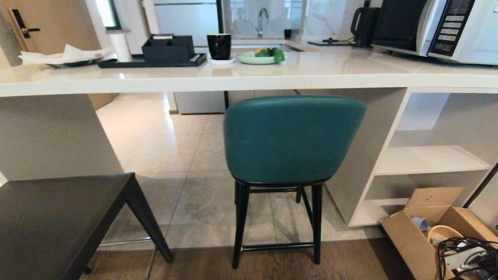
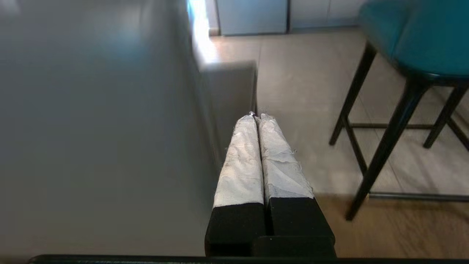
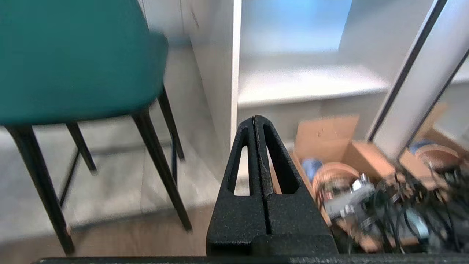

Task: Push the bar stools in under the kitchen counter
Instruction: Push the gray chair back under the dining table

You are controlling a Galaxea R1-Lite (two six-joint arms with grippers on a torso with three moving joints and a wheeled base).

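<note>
One teal stool (image 1: 290,144) stood at the worktop (image 1: 249,77), its back just below the slab's front edge, we noted. A second, dark seat (image 1: 58,217) stood lower left. Our left gripper (image 2: 256,116) and right gripper (image 3: 255,118) were fully closed, empty.

One teal bar stool (image 1: 293,140) stands at the one long white worktop (image 1: 330,72), and one dark seat (image 1: 58,217) shows at the lower left. On the worktop sit one black cup (image 1: 219,46), one green plate (image 1: 255,58), one black tray (image 1: 151,62), one kettle (image 1: 363,25) and one microwave (image 1: 435,27). One cardboard box (image 1: 432,229) lies on the floor. Two grippers show, the left gripper (image 2: 256,117) and the right gripper (image 3: 255,119), each pressed closed.
</note>
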